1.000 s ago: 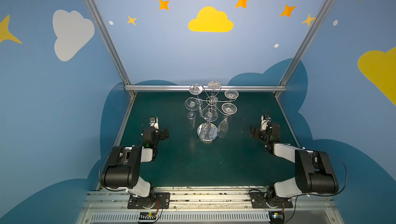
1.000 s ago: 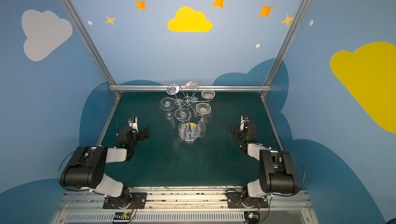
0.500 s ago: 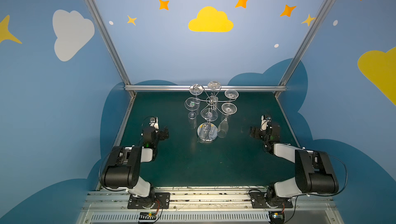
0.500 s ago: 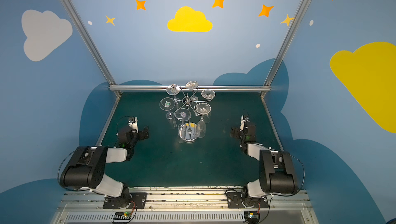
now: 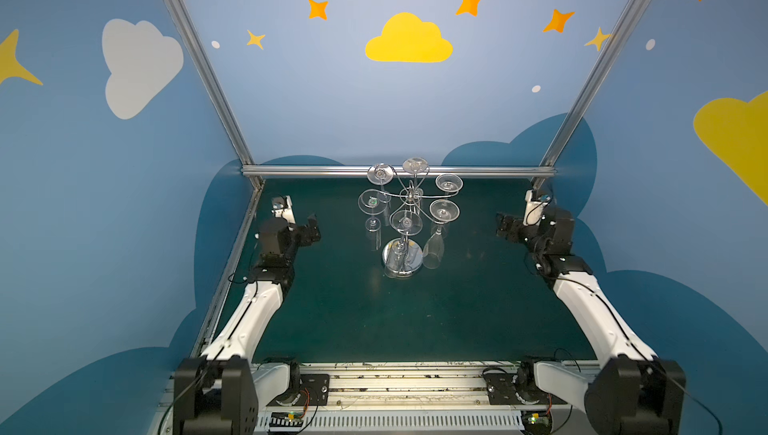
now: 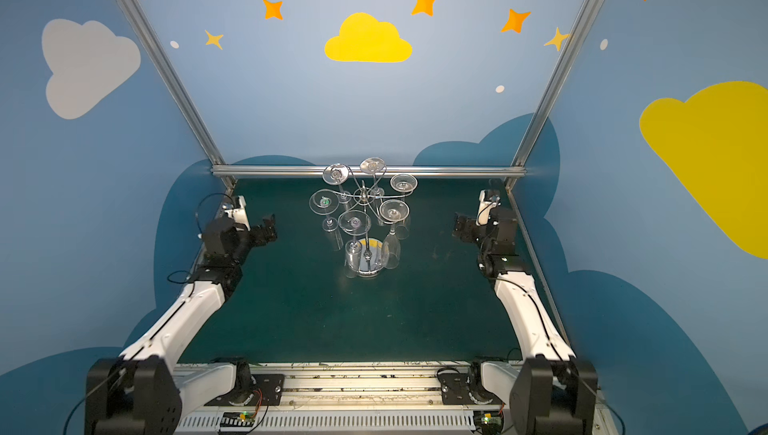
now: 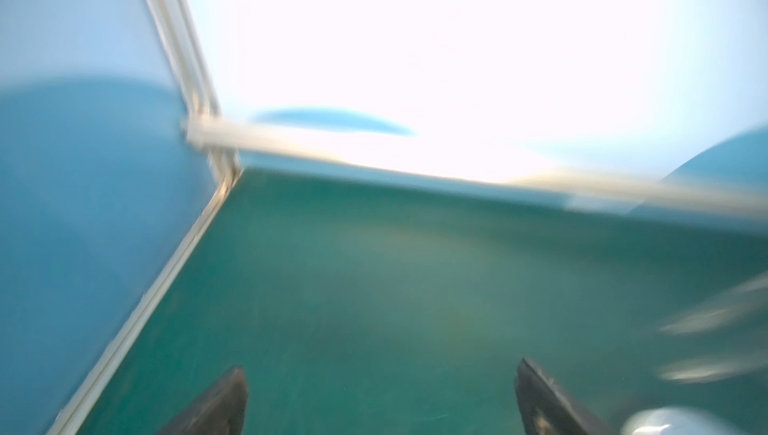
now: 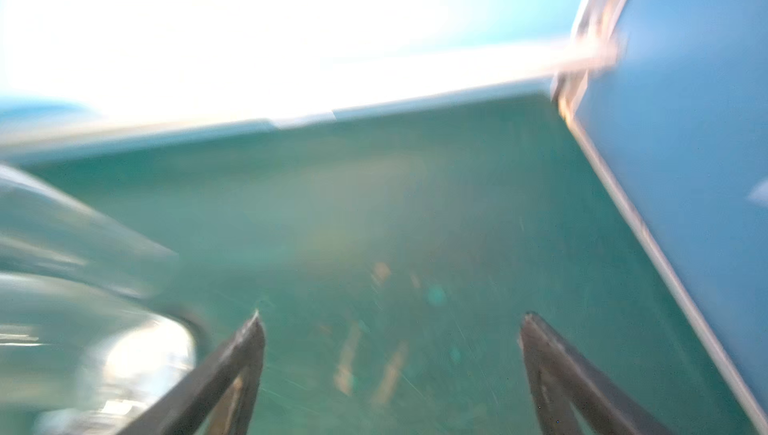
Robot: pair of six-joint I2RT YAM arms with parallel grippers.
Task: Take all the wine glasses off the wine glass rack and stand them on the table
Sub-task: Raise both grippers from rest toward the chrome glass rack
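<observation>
**Six glasses on the rack, both claws spread and well clear**

In both top views the wine glass rack (image 5: 409, 199) stands a little behind the middle of the green tabletop (image 5: 374, 320), with its disc base flat on the mat. Six wine glasses (image 5: 406, 222) hang from it upside down, feet up and bowls down. The clear bowls overlap each other and the mirror base, so their outlines are hard to separate. The feet of the two farthest glasses sit against the aluminium rail (image 5: 498, 171) at the back and partly blend into it. The left gripper (image 5: 312, 228) is near the table's left edge and the right gripper (image 5: 504, 227) near its right edge. Both point inward and are well apart from the rack. From up here their black fingers are too small to judge the gap.

The left wrist view is badly smeared. Two dark fingertips (image 7: 220, 408), cut off by the frame edge, stand wide apart with only green mat between them. Pale streaks and a rounded silvery blur (image 7: 673, 420) at one edge cannot be named. The back wall is washed out white.

The right wrist view is just as blurred. Its fingertips (image 8: 249, 341) are also spread wide, with nothing between them. A glassy smear (image 8: 62, 254) beside them may be a glass or the rack, but I cannot tell which.
</observation>
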